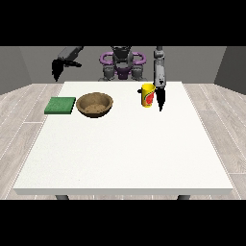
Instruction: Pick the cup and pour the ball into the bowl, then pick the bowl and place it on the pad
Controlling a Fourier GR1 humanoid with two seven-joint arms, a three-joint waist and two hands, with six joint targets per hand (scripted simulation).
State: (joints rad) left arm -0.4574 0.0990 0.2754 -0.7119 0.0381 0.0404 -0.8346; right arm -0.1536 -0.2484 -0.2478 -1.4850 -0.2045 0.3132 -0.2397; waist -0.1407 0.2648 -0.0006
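Note:
A yellow cup (pixel 147 95) with a red mark stands upright on the white table (pixel 125 153), right of centre at the back. The ball is hidden from this view. The hand at the view's right (pixel 160 98) hangs straight down just beside the cup's right side, fingers pointing at the table and not curled round it. A brown wooden bowl (pixel 94 104) sits left of the cup, and a green pad (pixel 60 105) lies flat at the table's left edge. The hand at the view's left (pixel 57 68) is raised off the table beyond the back left corner, fingers pointing down.
The robot's torso (pixel 122 65) stands behind the table's back edge. White tabletop stretches from the bowl and cup to the near edge.

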